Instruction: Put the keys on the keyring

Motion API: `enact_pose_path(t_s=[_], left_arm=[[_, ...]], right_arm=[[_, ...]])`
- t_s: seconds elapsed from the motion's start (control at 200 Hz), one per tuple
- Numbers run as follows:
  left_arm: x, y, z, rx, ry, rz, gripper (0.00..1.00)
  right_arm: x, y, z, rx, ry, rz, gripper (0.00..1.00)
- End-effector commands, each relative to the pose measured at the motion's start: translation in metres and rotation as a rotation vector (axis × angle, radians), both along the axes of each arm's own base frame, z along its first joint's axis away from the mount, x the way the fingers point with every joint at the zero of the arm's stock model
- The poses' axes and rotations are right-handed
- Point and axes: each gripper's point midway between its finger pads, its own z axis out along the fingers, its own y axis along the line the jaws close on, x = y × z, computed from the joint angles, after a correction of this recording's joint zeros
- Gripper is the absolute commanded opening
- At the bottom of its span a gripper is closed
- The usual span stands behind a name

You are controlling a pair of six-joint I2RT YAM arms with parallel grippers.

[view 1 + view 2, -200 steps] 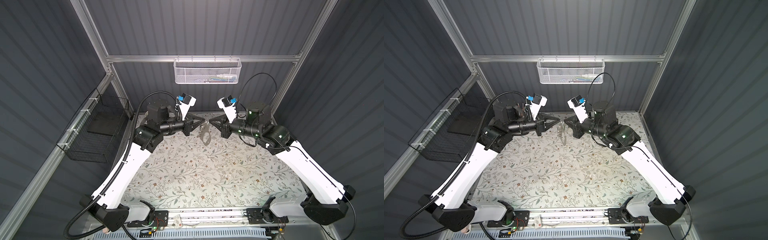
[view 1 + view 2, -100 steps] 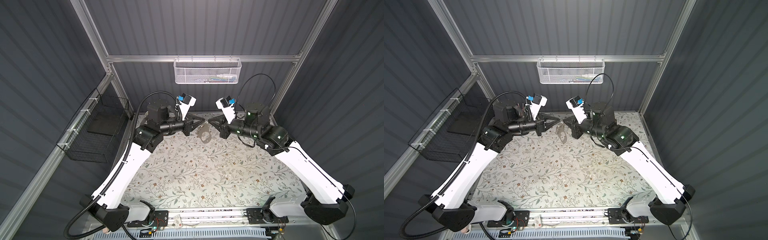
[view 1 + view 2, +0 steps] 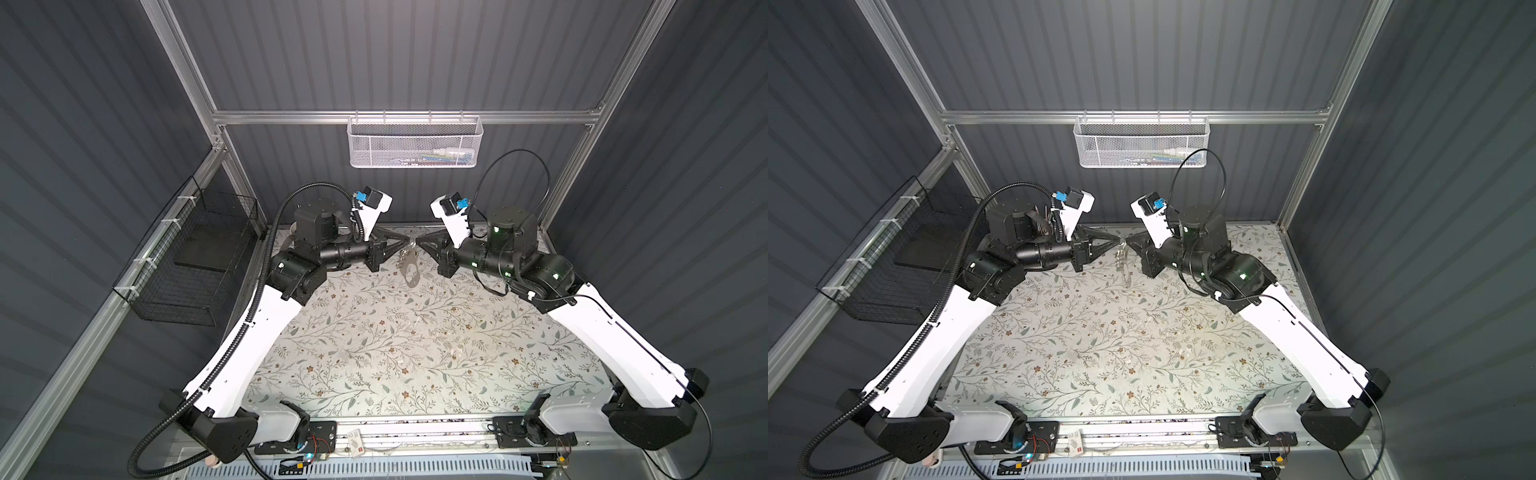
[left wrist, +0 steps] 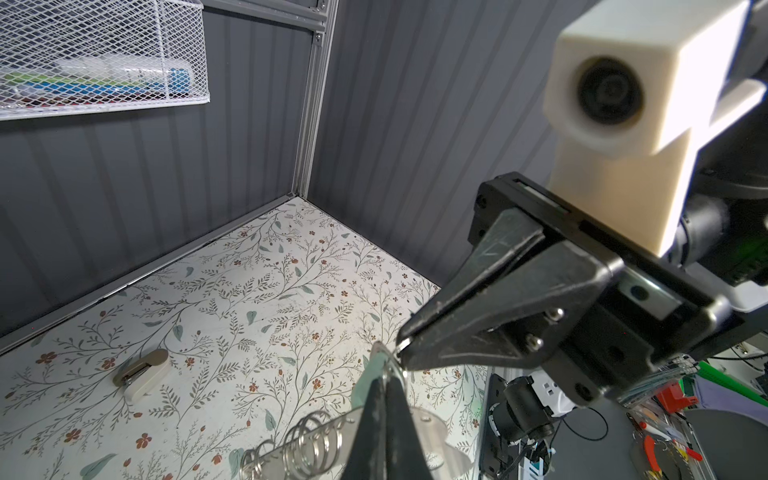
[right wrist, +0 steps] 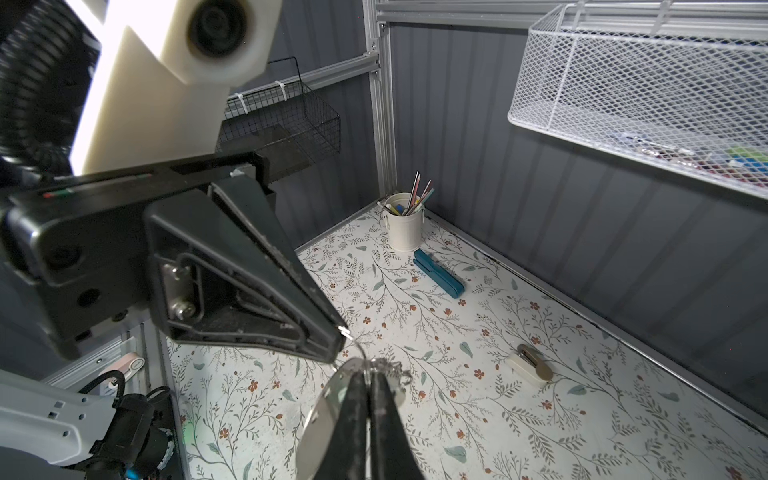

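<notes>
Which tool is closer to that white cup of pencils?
Left. The left tool reaches from the side where the cup stands; the right tool meets it nearly tip to tip from the opposite side, farther off.

The counter (image 3: 374, 353) is cream, printed with grey-green leafy sprigs and small rust-brown flowers. On it, the oblong plastic case (image 5: 438, 272) is teal, the round tin pot (image 5: 403, 232) cream, the small lump (image 5: 530, 368) tan and white. The flat metal keyring (image 5: 326, 415) is silver-grey, and the oval tag of the keys (image 4: 361, 386) is mint green. The left gripper (image 3: 407, 242) and right gripper (image 3: 417, 245) are black.
</notes>
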Motion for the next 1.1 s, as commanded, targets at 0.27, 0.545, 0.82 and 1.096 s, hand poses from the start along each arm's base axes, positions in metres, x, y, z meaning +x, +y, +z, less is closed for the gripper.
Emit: enact_pose_path(t_s=[0.27,0.545,0.82,1.096], left_arm=[[-0.009,0.002,0.011,-0.028,-0.024,-0.018,0.00],[-0.008,0.002,0.008,-0.022,-0.013,-0.019,0.00],[-0.005,0.002,0.005,-0.016,-0.010,-0.002,0.00],[-0.006,0.003,0.008,-0.021,-0.014,-0.003,0.00]], right_arm=[[0.006,-0.010,0.003,0.004,-0.037,-0.065,0.06],[-0.005,-0.003,0.009,0.018,-0.059,-0.007,0.07],[-0.013,-0.001,0.012,0.023,-0.086,0.022,0.07],[-0.013,0.002,0.008,0.002,-0.089,0.014,0.07]])
